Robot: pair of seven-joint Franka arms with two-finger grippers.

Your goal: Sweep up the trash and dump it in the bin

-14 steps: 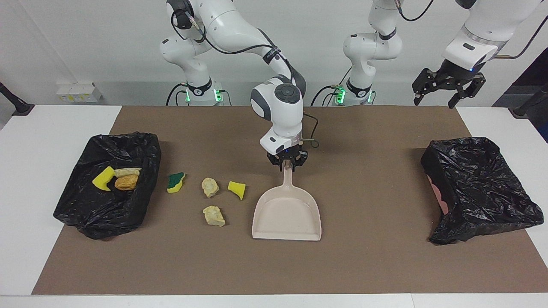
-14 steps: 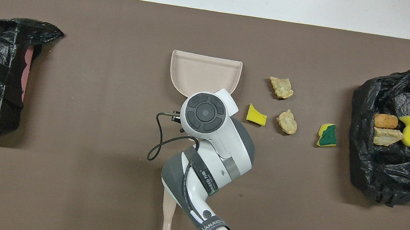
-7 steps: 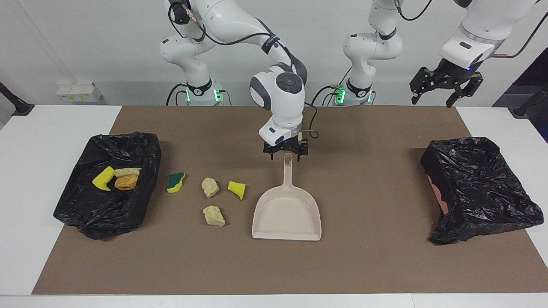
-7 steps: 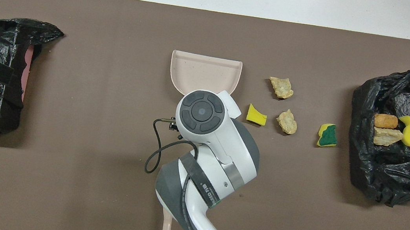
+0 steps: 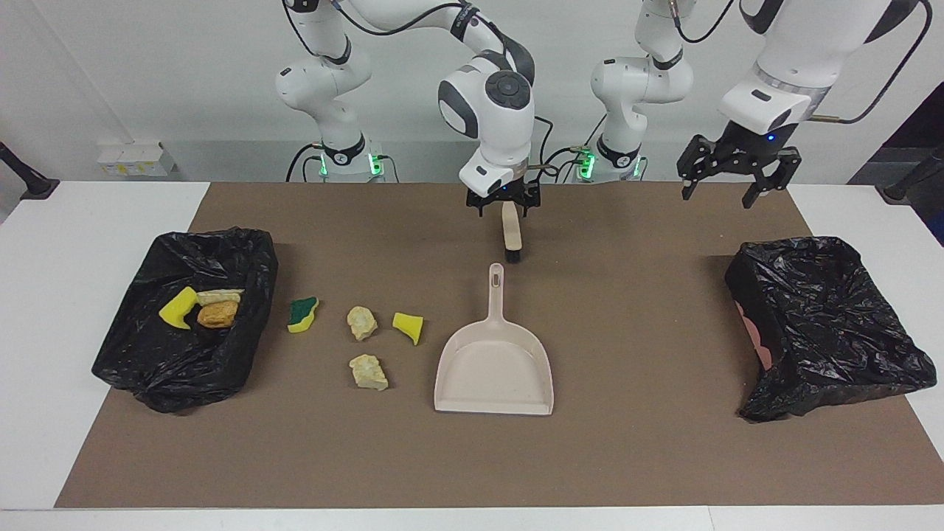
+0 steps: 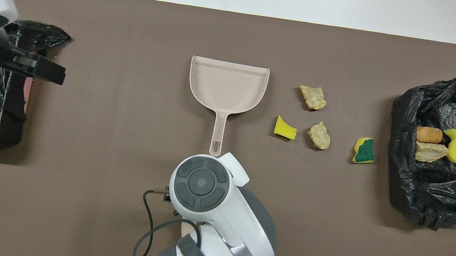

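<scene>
Both sets of jaws stand wide and hold nothing. Note that the right gripper has let go of the beige plastic dustpan, lifted, and drawn back toward its base; it now hangs over the beige brush, which lies on the brown mat at the dustpan handle's 12 o'clock in the facing view. Judge from this that the pan is parked and the brush is the next pickup.

Locate the trash in the same view: a green-and-yellow sponge scrap, two pale foam lumps and a yellow sponge wedge lie loose at the pan's 9 o'clock. Three more pieces, among them an orange-brown lump, already sit in the black-bagged bin at the right arm's end.

Observe that the left gripper moves through the air over the mat near the second black-bagged bin. Expect no obstruction between the loose scraps and the pan; its open mouth, however, points at 6 o'clock, not toward them.
</scene>
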